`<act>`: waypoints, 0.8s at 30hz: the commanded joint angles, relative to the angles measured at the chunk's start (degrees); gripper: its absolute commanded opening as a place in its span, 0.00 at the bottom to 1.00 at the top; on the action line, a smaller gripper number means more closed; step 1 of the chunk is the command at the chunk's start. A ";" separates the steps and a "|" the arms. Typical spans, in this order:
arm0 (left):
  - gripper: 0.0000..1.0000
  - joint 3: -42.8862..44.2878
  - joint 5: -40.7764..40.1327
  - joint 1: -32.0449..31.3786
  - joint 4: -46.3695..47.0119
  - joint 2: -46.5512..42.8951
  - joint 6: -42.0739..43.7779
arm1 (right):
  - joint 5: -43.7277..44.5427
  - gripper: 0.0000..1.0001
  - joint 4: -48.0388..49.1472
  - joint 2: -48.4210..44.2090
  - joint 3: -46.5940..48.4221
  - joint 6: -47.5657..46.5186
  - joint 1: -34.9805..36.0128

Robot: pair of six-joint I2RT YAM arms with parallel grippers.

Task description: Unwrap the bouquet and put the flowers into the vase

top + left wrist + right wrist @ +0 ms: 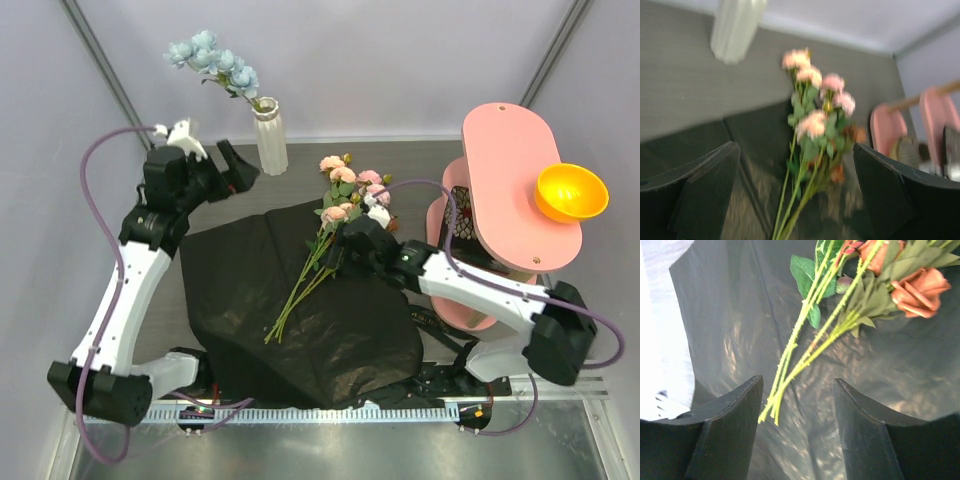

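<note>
The white ribbed vase [269,136] stands at the back with a pale-blue flower spray [215,58] in it. The bouquet's black paper [300,320] lies spread flat on the table. On it lie the pink, peach and rust flowers [345,192], their green stems [298,292] pointing toward the near left. My left gripper [238,168] hangs open just left of the vase, nothing between its fingers [710,195]. My right gripper [797,415] is open low over the paper, close to the flower heads.
A pink two-level stand [510,185] occupies the right side, with an orange bowl [571,192] on its top. Walls close in at the back and both sides. A toothed rail [330,410] runs along the near edge.
</note>
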 commanded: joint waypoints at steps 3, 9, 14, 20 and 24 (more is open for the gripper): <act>1.00 -22.32 16.18 0.13 -3.51 -13.46 -1.16 | 4.98 0.53 5.21 14.52 9.77 11.38 0.15; 0.98 -30.95 21.89 0.21 -1.40 -22.27 -6.08 | 1.55 0.38 11.70 25.43 10.56 19.39 0.15; 0.97 -31.57 24.01 0.13 -2.97 -23.77 -5.04 | 1.90 0.36 13.03 30.10 11.27 21.58 0.85; 0.97 -31.75 24.54 0.13 -4.12 -24.64 -3.80 | 3.13 0.25 12.77 32.57 13.11 20.89 1.12; 0.97 -31.75 24.37 0.13 -3.86 -24.47 -3.80 | 7.60 0.20 7.51 30.21 15.04 19.31 1.73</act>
